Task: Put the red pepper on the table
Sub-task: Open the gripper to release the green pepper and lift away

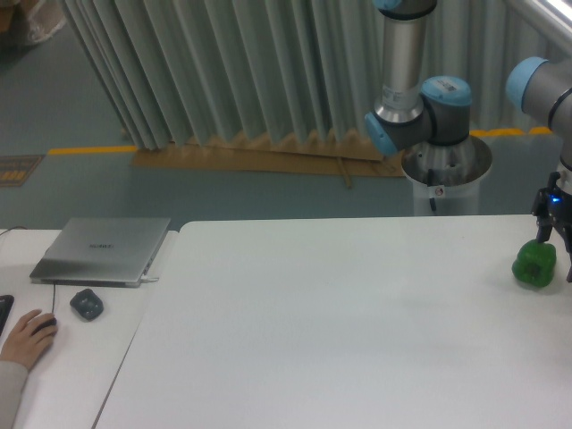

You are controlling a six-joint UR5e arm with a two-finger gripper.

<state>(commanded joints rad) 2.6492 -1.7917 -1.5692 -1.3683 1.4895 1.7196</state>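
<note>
No red pepper shows in this view; it is hidden or out of frame. The large white table (340,331) fills the lower middle and right. My gripper (554,239) hangs at the far right edge, partly cut off by the frame, its dark fingers (542,225) well above the table, only overlapping a green bell pepper (534,264) in the view. The green pepper sits at the table's right side. The fingers are open and do not grip it.
The arm's base column (445,170) stands behind the table's far right edge. On a narrower white desk at the left lie a closed laptop (103,250), a dark mouse-like object (87,305) and a person's hand (27,338) on a mouse.
</note>
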